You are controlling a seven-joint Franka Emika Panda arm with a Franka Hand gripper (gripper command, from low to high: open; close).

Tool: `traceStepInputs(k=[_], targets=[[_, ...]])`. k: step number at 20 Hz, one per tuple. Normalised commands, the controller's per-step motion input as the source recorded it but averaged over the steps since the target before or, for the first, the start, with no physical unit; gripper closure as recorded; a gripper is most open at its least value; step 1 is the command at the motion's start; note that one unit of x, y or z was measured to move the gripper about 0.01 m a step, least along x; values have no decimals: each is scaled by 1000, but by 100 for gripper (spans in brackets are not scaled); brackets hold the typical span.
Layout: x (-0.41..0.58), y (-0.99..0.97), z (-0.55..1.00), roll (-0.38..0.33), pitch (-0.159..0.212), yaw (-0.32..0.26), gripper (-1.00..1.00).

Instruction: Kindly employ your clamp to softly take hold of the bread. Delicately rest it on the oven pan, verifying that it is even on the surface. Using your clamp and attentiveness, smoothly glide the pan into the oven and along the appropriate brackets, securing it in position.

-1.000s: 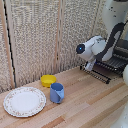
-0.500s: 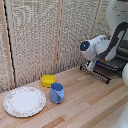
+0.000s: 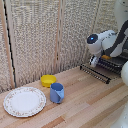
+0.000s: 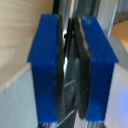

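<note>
**Clamp closed on the pan's edge at the oven mouth**

Woven pale screens back a light wooden table in the exterior view. At about three o'clock in that view the white arm reaches down to the oven pan, a dark wire tray jutting out low over the table from the oven, which is mostly hidden behind the arm. The clamp sits at the pan's near end. In the wrist view the blue-tipped fingers stand nearly together, pinched on a thin dark metal edge between them. A small orange piece, apparently the bread, shows just above the pan by the arm. At roughly seven o'clock lie a patterned plate, a blue mug and a yellow bowl, well apart from the pan.
</note>
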Motion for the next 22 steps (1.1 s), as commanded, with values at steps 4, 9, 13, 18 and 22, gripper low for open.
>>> traceStepInputs(k=[4,9,13,18,22], targets=[[223,-1000,512,59,-31,15,100],[84,-1000,42,4,0,42,100],[0,-1000,0,0,-5,0,100],[1,-877,10,19,-46,0,100],[0,-656,114,51,-95,-4,-100]])
